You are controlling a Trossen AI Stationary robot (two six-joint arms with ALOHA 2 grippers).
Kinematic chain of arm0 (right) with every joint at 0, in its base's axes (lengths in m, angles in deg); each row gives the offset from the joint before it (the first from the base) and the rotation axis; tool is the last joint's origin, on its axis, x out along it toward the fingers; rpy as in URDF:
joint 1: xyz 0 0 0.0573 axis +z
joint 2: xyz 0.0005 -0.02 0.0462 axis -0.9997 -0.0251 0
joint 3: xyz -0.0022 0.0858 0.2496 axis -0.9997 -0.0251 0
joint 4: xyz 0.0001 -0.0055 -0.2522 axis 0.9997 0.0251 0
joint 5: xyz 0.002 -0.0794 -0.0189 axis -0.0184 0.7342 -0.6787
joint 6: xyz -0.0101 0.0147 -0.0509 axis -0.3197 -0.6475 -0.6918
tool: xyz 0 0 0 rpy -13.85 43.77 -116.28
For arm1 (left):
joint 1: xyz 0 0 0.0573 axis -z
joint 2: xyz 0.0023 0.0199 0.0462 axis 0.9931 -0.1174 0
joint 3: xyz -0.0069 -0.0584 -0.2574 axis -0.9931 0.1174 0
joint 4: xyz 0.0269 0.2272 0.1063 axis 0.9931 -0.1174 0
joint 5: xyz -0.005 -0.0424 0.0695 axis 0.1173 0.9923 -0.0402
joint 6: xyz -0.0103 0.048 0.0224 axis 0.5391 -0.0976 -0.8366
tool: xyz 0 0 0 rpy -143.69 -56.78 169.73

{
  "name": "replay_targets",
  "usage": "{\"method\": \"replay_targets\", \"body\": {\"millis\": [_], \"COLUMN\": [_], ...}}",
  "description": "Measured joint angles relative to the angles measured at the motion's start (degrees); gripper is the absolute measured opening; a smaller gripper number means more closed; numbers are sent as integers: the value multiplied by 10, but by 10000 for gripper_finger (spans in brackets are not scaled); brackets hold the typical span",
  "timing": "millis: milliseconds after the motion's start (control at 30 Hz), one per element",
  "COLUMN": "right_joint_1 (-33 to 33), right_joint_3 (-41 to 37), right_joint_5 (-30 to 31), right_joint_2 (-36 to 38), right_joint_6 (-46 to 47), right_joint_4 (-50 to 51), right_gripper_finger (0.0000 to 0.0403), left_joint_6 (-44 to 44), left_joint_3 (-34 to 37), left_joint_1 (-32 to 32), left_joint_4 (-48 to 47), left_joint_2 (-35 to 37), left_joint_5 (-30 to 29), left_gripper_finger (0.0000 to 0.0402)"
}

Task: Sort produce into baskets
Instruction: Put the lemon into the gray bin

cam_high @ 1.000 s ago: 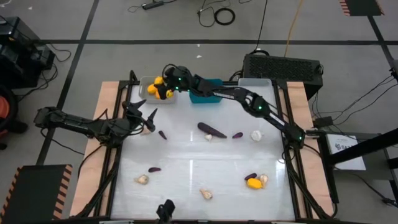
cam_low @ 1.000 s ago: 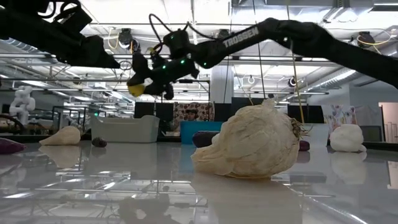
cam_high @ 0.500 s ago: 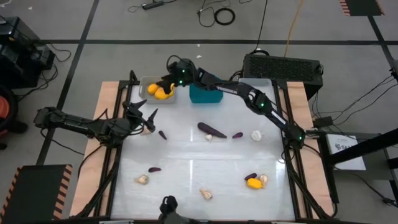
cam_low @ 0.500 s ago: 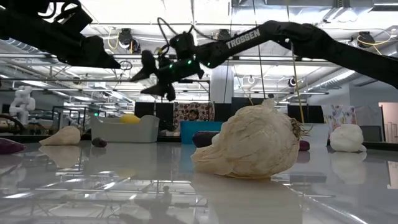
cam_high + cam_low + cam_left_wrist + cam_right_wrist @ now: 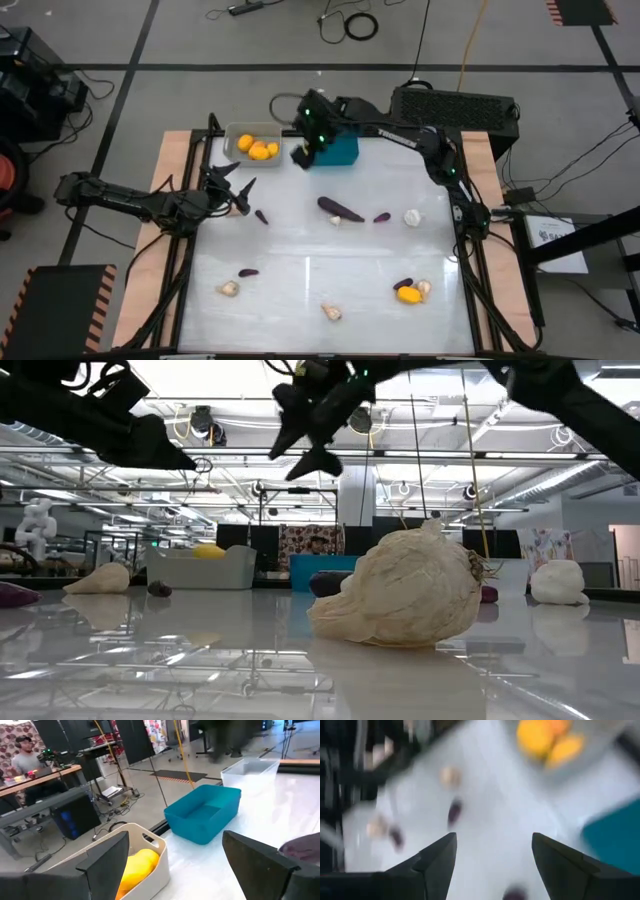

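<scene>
The light grey basket (image 5: 236, 133) at the far left holds several yellow-orange fruits (image 5: 258, 148). The teal basket (image 5: 340, 154) stands beside it. The translucent white basket (image 5: 250, 770) is farther right. My right gripper (image 5: 300, 155) is open and empty, high above the gap between the grey and teal baskets; it also shows in the low view (image 5: 305, 435). My left gripper (image 5: 238, 190) is open and empty near the table's left edge. An eggplant piece (image 5: 340, 209), a garlic bulb (image 5: 412, 216) and a yellow fruit (image 5: 407, 294) lie on the table.
More purple pieces (image 5: 261, 215) (image 5: 248, 272) and garlic bulbs (image 5: 229, 288) (image 5: 331, 312) lie scattered over the white table. A large garlic bulb (image 5: 400, 595) lies close to the low camera. A black box (image 5: 455, 105) stands behind the far right corner.
My right gripper has opened and let a yellow fruit fall into the grey basket. It has then risen and gone toward the table's right, from over the grey basket to the teal basket's left end.
</scene>
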Motion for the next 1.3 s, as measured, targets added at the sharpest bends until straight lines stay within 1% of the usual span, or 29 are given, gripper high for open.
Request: {"method": "replay_targets", "body": {"millis": [67, 100, 267, 333, 433, 533, 600, 733, 800, 933, 1100, 1200, 1300], "right_joint_1": [23, 36, 116, 156, 216, 276, 315, 391, 426, 484, 540, 565, 581], "right_joint_3": [0, 0, 0, -2, -8, -8, -10, -11, -11, -11, -14, -43, -107], "right_joint_5": [0, 0, 7, 37, 73, 77, 77, 89, 120, 206, 237, 246, 242], "right_joint_2": [11, 16, 23, 23, 26, 29, 30, 30, 30, 29, 29, 39, 67], "right_joint_6": [5, 7, 14, 32, 67, 84, 85, 92, 108, 147, 201, 241, 311], "right_joint_4": [74, 112, 284, 301, 295, 298, 299, 298, 299, 299, 298, 298, 298], "right_gripper_finger": [251, 251, 251, 251, 251, 251, 251, 251, 251, 251, 251, 251, 251], "left_joint_6": [1, 1, 2, 3, 16, 18, 18, 18, 18, 18, 30, 30, 31], "left_joint_3": [0, 0, 0, 0, 0, 0, 0, 0, 0, 0, 0, 0, 0], "left_joint_1": [0, 0, 0, 0, 0, 0, 0, 0, 0, 0, 0, 0, 0], "left_joint_4": [1, 1, 13, 31, 61, 80, 86, 93, 93, 93, 92, 92, 92], "left_joint_2": [0, 0, 0, 0, 0, 0, 0, 0, 0, -1, -1, -1, -1], "left_joint_5": [34, 68, 282, 338, 398, 446, 460, 459, 457, 455, 455, 454, 454], "left_gripper_finger": [327, 327, 327, 327, 327, 327, 327, 327, 327, 327, 327, 327, 327]}}
